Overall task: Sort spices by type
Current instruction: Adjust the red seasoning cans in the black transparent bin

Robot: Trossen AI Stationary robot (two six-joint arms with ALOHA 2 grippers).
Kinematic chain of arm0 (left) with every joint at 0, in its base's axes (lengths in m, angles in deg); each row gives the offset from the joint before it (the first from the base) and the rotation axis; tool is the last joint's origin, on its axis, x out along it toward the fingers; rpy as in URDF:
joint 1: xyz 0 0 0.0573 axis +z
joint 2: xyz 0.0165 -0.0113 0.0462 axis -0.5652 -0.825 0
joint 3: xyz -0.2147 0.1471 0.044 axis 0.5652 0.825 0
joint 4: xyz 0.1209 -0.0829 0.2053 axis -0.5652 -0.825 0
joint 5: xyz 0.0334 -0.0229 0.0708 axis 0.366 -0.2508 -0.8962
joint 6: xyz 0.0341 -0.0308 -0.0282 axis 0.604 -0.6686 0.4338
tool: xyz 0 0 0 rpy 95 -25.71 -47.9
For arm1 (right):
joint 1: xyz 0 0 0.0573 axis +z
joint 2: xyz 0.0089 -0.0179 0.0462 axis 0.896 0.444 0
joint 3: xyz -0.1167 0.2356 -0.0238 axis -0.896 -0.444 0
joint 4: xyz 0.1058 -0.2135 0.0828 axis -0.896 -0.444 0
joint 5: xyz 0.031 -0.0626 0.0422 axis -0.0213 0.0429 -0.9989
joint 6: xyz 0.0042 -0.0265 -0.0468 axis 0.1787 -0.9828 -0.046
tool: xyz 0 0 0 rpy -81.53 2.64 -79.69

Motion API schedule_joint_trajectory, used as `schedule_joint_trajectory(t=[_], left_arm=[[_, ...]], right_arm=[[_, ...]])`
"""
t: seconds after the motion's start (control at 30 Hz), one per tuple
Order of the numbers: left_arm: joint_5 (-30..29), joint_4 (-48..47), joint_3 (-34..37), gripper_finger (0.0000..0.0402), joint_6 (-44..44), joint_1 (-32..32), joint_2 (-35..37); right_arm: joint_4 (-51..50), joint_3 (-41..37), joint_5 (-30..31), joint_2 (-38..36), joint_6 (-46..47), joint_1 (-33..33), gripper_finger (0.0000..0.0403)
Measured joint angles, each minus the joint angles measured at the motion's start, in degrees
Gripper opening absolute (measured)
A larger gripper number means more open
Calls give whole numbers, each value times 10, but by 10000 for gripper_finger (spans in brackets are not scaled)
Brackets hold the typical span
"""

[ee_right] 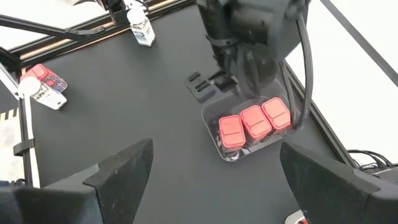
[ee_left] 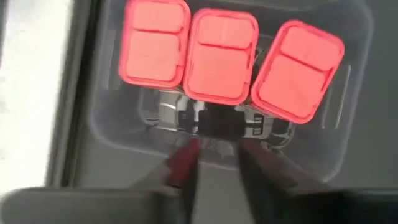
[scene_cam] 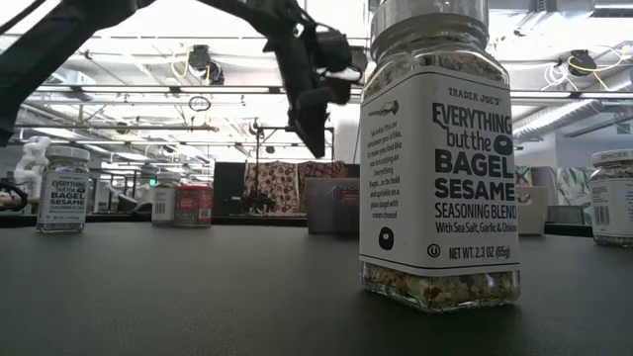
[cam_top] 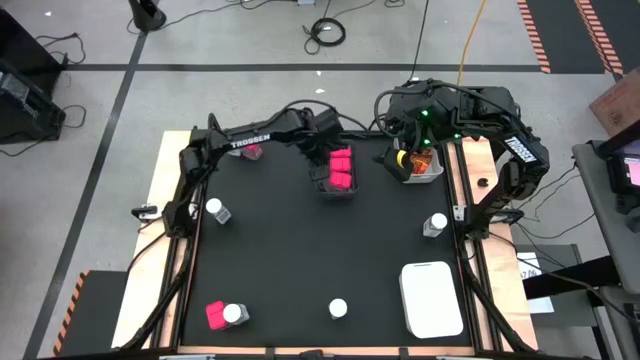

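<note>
Directly beneath the left gripper [ee_left: 214, 158], its fingers narrowly apart and empty, three pink packs [ee_left: 221, 56] fill a clear bin [ee_left: 112, 124] that lifting fingers might snag and tip.

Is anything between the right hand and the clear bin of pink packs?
Nothing on the mat, but the left arm hangs directly over the clear plastic bin holding three pink lidded packs. The right hand, open, would meet it.

Grey concrete floor [cam_top: 250, 40] with black tape lines [cam_top: 110, 110], coiled black cable [cam_top: 326, 32]; exposed ceiling ducts [scene_cam: 148, 109] brightly lit.
</note>
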Motion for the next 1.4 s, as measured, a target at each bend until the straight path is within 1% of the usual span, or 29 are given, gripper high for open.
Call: schedule_joint_trajectory(t=[0.07,0.1,0.13,0.33,0.53,0.67,1.13,1.4], left_arm=[[22,-2,7,47,3,4,-9],[34,3,11,24,3,4,-13],[39,14,14,14,4,4,-17],[34,37,19,4,7,3,-41],[22,41,19,4,5,4,-57],[21,67,19,4,4,3,-68],[21,96,19,4,8,-2,-68],[18,71,18,4,8,10,-63]], right_arm=[[0,0,0,0,0,0,345],[1,0,0,0,0,0,345],[1,0,0,0,0,0,345],[1,0,-1,0,1,0,345],[0,0,-2,0,2,0,345],[1,0,-1,0,0,0,345],[5,0,-1,0,-8,0,345],[6,0,-1,0,-8,0,345]])
